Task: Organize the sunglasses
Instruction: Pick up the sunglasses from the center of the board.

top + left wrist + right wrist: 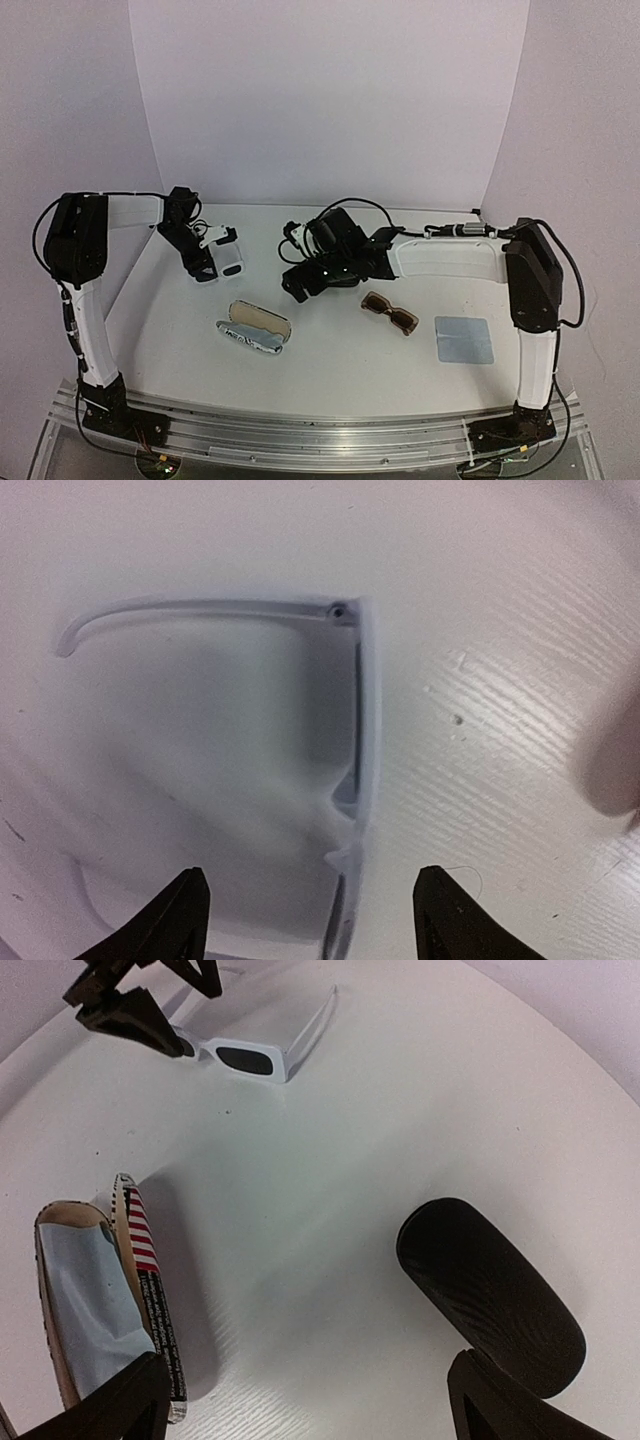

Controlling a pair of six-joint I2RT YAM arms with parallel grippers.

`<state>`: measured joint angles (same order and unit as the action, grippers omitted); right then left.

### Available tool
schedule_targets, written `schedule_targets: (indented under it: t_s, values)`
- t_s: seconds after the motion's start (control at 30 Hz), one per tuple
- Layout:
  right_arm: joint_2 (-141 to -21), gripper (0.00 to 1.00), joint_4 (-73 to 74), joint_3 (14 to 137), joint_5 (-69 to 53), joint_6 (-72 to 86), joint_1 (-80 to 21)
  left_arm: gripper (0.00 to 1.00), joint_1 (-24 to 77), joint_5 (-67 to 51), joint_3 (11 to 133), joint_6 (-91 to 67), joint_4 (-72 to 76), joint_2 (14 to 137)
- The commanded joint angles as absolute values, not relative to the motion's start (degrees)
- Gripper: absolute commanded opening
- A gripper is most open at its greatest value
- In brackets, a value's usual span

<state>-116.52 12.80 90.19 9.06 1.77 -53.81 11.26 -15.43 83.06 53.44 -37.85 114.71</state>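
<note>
white table (330, 375) under a curved white backdrop. near its front right corner lies a light-blue cloth (464, 339). toward the front middle the striped case (255, 327) lies open, with something pale blue inside. the brown sunglasses (389, 313) rest between the two, right of centre.

at mid-table the right gripper (310, 1415) hangs with its jaws spread wide, empty and touching nothing, and the black case (490, 1295) sits just beside one finger.

farther off, toward the back left, the white sunglasses (362, 730) lie with both temples unfolded. the left gripper (315, 920) hovers over them, jaws apart astride the front bar, with no contact that i can see.

this pair looks like the step in hand. centre on the frame, close on plastic rather than lens, and fold both temples before casing.
</note>
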Motion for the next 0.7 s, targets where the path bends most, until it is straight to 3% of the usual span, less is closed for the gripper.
schedule_targets:
  t_s: [0.0, 0.67]
  values:
    - [-112.18, 0.98, 9.96, 89.13, 10.28, 3.48, -54.08, 0.63, 10.19, -12.03, 85.61, 58.52, -41.25, 116.90]
    - [-110.75, 0.98, 8.80, 87.80, 10.55, 3.36, -54.11, 0.04, 10.04, -13.72, 83.44, 58.90, -44.56, 114.73]
